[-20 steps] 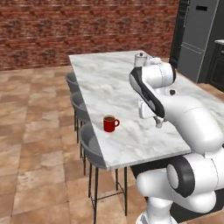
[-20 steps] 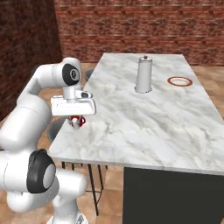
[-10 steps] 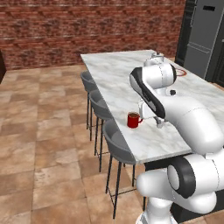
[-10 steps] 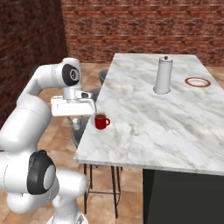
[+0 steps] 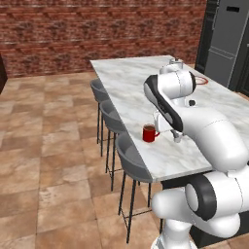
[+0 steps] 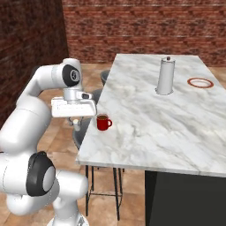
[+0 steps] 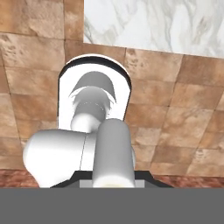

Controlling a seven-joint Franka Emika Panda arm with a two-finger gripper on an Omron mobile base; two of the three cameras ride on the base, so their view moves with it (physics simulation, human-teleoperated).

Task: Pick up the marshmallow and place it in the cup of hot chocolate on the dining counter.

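Gripper (image 6: 76, 122) holding, hangs off the dining counter (image 6: 176, 128) edge; red cup of hot chocolate (image 6: 103, 122) just beside it, marshmallow between the fingers.

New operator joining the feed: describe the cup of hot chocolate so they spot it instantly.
Find the long marble dining counter. Near its stool-side edge, by the near end, stands the cup of hot chocolate: a small red handled mug, unlike the tall grey canister and red-rimmed plate farther along.

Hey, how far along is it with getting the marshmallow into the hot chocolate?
Only the pick looks done: the cup of hot chocolate on the dining counter shows only dark inside. The end effector hangs near it; it holds the marshmallow. Dropping the marshmallow remains.
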